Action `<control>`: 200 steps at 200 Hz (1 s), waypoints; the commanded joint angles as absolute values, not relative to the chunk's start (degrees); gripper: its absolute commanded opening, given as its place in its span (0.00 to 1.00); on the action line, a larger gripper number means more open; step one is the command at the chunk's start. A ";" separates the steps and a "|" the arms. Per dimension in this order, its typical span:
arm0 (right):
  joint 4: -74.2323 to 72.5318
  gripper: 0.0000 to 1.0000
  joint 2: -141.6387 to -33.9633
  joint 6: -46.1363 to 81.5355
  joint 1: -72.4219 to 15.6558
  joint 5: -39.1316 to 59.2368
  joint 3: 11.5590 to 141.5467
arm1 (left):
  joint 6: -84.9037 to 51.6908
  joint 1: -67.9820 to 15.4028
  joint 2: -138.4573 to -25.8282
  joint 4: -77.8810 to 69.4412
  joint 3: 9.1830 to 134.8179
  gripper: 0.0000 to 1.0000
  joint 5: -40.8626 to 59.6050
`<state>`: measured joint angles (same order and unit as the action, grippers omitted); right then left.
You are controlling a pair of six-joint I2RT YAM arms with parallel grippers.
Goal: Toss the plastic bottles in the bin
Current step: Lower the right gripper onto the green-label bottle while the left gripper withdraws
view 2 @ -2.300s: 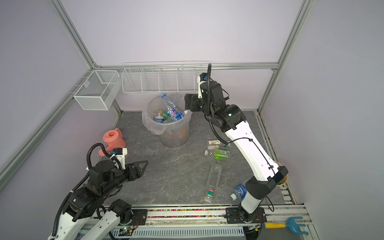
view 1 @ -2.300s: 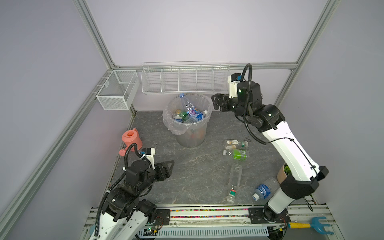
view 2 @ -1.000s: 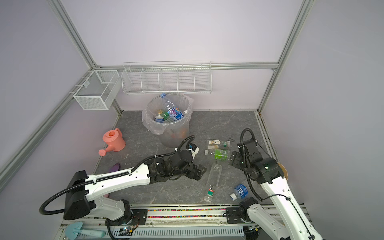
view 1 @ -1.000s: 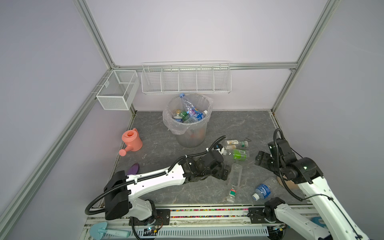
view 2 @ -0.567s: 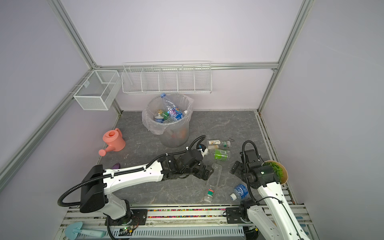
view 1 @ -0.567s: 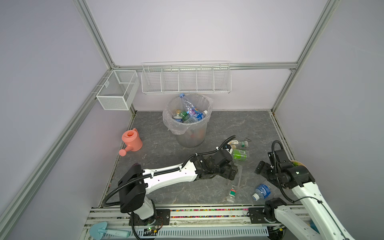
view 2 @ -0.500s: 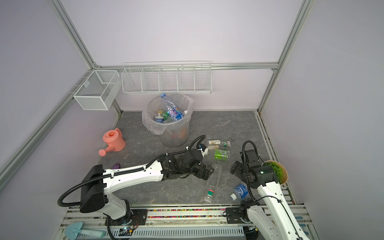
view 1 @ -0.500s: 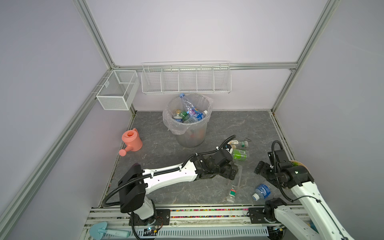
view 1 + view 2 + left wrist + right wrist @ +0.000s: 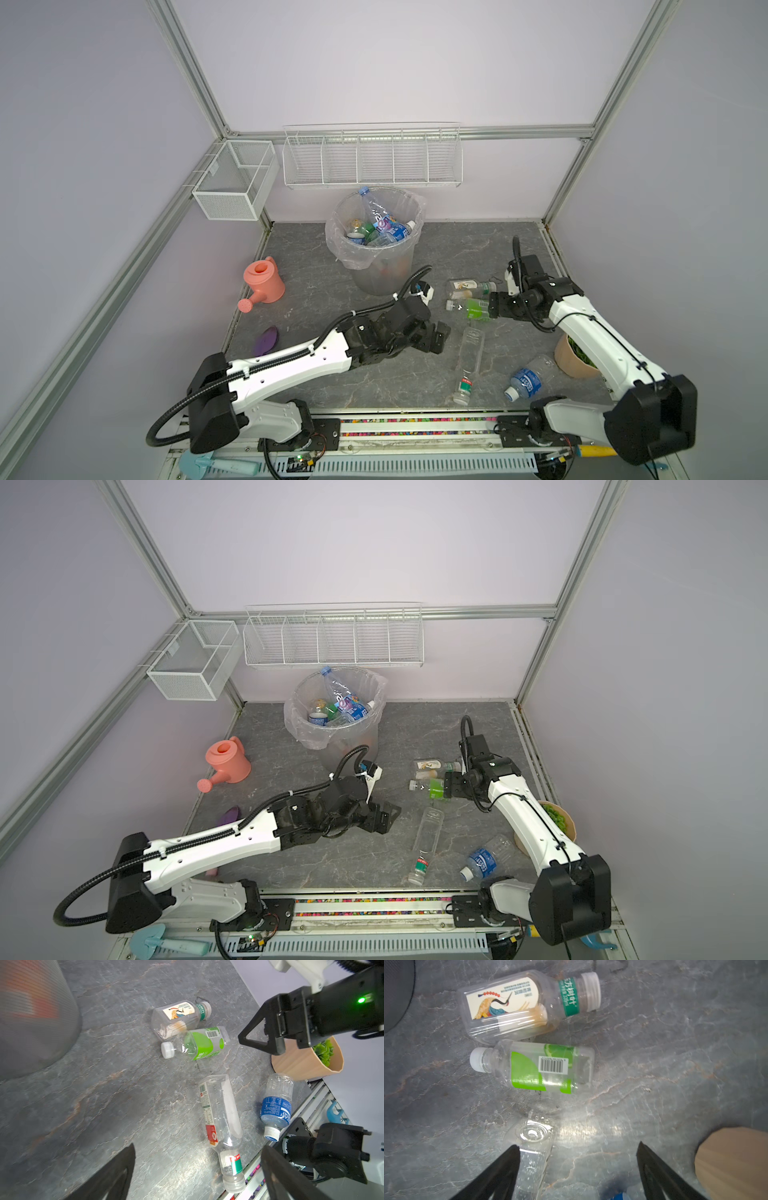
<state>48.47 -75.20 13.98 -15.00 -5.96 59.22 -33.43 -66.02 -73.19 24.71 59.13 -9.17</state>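
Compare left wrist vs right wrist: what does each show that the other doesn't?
Left wrist only: the tall clear bottle full length to its cap, the blue-label bottle whole, the green plant in the tan pot, and the open left gripper.
Right wrist only: nothing new on the table, just the look down between the fingers of the open right gripper, with the tall clear bottle base by one.
Both: the crane-label bottle and green-label bottle lying side by side, the tan pot, the grey table.
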 commanded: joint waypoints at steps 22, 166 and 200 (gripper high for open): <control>41.68 0.88 -79.36 -9.46 -19.50 -3.62 62.19 | -34.64 -64.36 -64.01 27.65 54.69 0.94 -13.26; 47.18 0.88 -95.12 -22.28 -21.26 -3.27 70.00 | -35.94 -58.62 -40.29 39.14 49.66 0.96 -18.69; 47.46 0.88 -98.09 -22.18 -21.27 -3.70 70.57 | -35.98 -58.62 -37.92 40.68 50.27 0.96 -19.88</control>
